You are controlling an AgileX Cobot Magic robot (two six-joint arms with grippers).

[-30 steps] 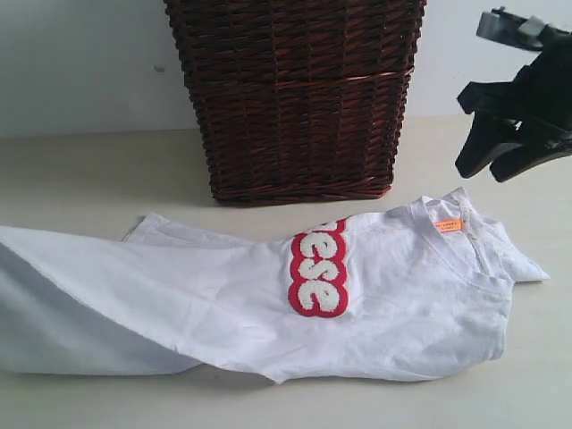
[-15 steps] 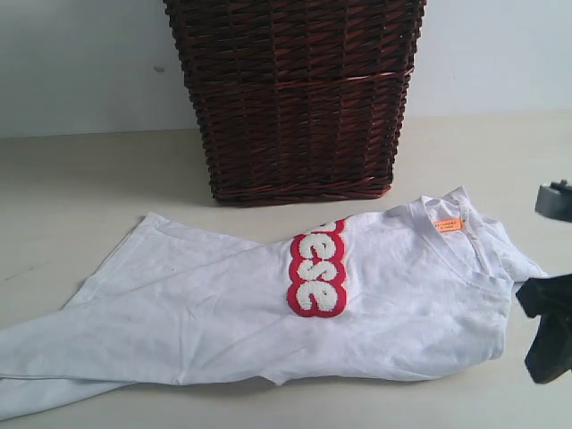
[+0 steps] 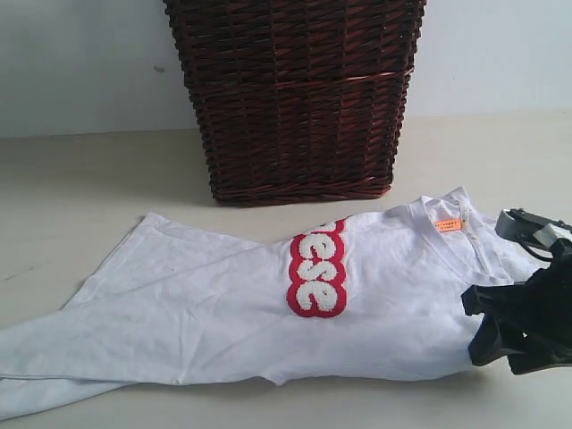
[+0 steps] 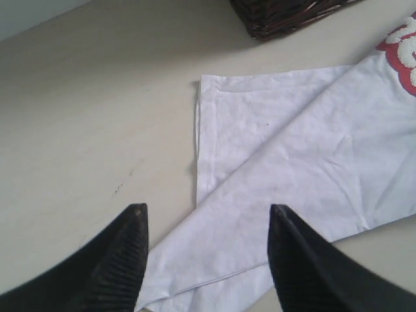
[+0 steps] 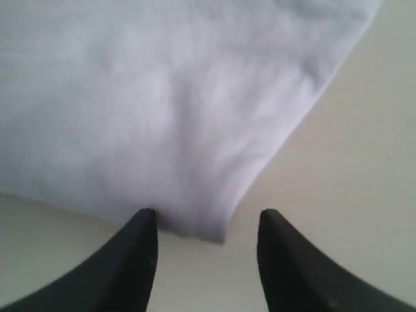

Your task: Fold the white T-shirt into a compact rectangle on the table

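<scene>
**Exterior view: shirt spread out, both pincers open over its two ends**

Largest is the table (image 3: 71,179) – a pale cream surface that runs beneath both pincers and shows bare on the outer side of each. A dark wicker basket (image 3: 295,98) stands on it, well apart from the right pincer (image 3: 480,331) and beyond the shirt as seen from there; the left wrist view catches only one of its lower corners (image 4: 286,16), far ahead of the left pincer (image 4: 208,214).

The white T-shirt (image 3: 206,304) lies on the table, stretched lengthwise, folded over itself along its length and a little rumpled. Its collar end is at the right pincer. Its hem end reaches toward the left pincer, which is out of the exterior view.

The red patch with fuzzy white letters (image 3: 317,273) sits mid-shirt, well away from the right pincer. A small orange label (image 3: 449,224) shows inside the collar, near that pincer and just past it.

The right pincer is low over the shirt's near edge by the collar end. Its wrist view shows the jaws apart, with a rounded fold of white cloth (image 5: 162,97) ending just between the fingertips (image 5: 148,221); nothing is clamped.

The left pincer hovers above the hem end with jaws spread wide – empty. The cloth (image 4: 292,169) lies below and ahead of it, and the squared hem corner (image 4: 208,81) lies farther ahead.
</scene>
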